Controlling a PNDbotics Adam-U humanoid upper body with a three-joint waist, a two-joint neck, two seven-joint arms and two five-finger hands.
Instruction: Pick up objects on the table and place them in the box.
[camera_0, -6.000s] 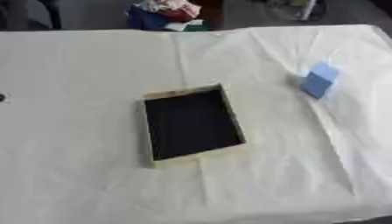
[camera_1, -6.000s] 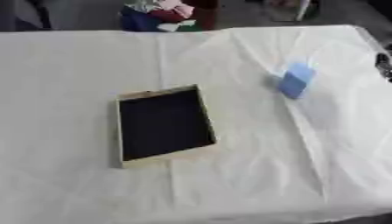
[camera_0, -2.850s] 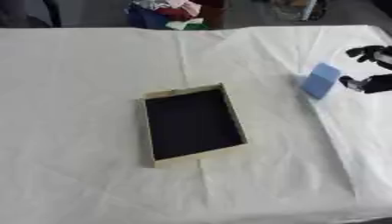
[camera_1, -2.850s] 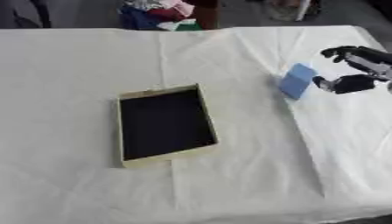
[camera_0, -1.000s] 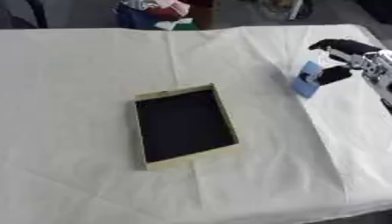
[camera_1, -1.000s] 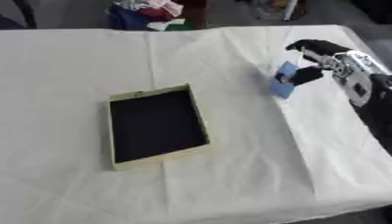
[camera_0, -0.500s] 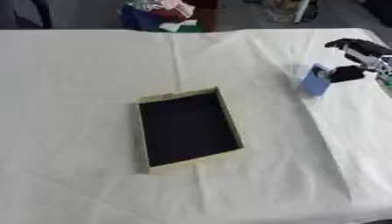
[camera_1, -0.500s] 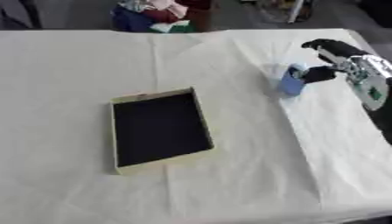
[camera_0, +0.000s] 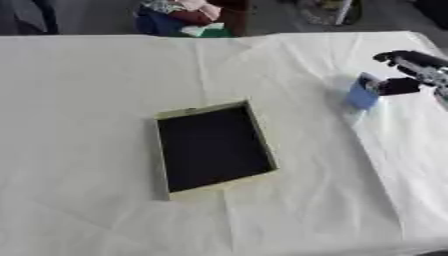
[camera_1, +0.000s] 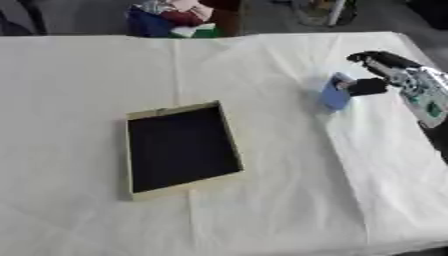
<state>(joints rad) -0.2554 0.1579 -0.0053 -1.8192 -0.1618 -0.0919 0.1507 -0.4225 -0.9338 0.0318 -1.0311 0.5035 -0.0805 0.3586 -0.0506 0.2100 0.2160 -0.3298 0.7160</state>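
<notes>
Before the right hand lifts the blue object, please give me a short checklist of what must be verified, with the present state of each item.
1. Right hand is at the blue object: ok, its thumb touches the object's right side.
2. Fingers closed around the object: not ok, the upper fingers are above it, apart.
3. Object rests on the table: ok.
4. Box is open and holds nothing: ok, only the dark inside shows.
5. Path from object to box is free: ok, only white cloth lies between.
6. Left hand is out of the way: ok, it shows in no view.
</notes>
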